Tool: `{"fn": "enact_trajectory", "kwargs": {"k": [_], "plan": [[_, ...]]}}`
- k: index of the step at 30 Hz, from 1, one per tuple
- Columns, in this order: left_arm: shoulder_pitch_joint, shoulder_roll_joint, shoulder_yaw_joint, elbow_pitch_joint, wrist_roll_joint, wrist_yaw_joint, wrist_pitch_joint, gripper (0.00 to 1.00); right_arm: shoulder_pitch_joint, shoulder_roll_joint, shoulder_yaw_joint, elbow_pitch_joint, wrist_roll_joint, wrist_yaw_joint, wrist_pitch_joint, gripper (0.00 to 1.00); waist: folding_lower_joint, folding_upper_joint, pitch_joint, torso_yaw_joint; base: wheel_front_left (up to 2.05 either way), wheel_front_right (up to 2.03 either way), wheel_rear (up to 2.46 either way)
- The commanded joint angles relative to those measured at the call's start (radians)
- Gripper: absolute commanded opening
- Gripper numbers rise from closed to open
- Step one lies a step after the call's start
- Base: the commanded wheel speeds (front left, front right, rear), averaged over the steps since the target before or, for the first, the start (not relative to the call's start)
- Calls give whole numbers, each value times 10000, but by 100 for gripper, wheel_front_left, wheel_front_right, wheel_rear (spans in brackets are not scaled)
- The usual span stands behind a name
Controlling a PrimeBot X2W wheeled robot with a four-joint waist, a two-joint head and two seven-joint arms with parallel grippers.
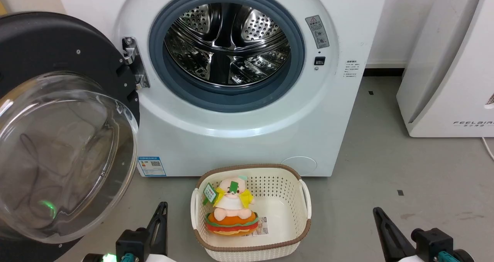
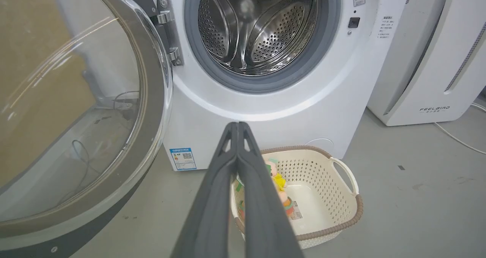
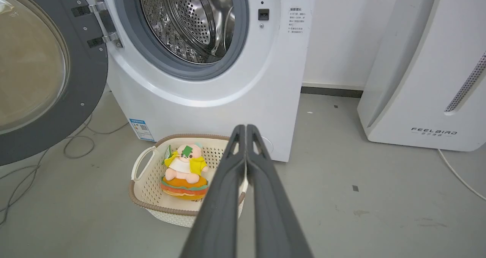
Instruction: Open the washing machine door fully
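Note:
The white washing machine [image 1: 231,131] stands ahead, its steel drum [image 1: 227,42] exposed inside the grey gasket. The washing machine door [image 1: 58,61] is swung wide to the left on its metal hinge [image 1: 133,61], clear glass bowl [image 1: 61,154] facing me. In the left wrist view the washing machine door [image 2: 152,110] stands left of the washing machine [image 2: 288,110]. The right wrist view shows the washing machine door [image 3: 87,72] at the left. My left gripper [image 1: 162,206] [image 2: 237,124] is shut and empty, held above the floor, right of the door. My right gripper [image 1: 376,211] [image 3: 245,127] is shut and empty, at the lower right.
A cream basket [image 1: 297,223] with a brown rim sits on the floor before the machine, holding a plush toy [image 1: 231,208]. A white slanted FEELAIR appliance [image 1: 451,61] stands at the right. Cables [image 3: 76,144] lie on the grey floor under the door.

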Motion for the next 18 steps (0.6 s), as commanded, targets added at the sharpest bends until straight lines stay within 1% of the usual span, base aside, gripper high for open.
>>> {"fn": "enact_trajectory", "kwargs": {"k": [1,18], "plan": [[-84,-28,59,-72,79,-34,56,0,-126,6,-11,-97,-77,1,22,0,0,-1,3,1,0,0,0],[-146,-263,470,-378,404,-298,433,0,-244,10,-42,-426,-179,2,332,0,0,-1,79,7,0,0,0]]}}
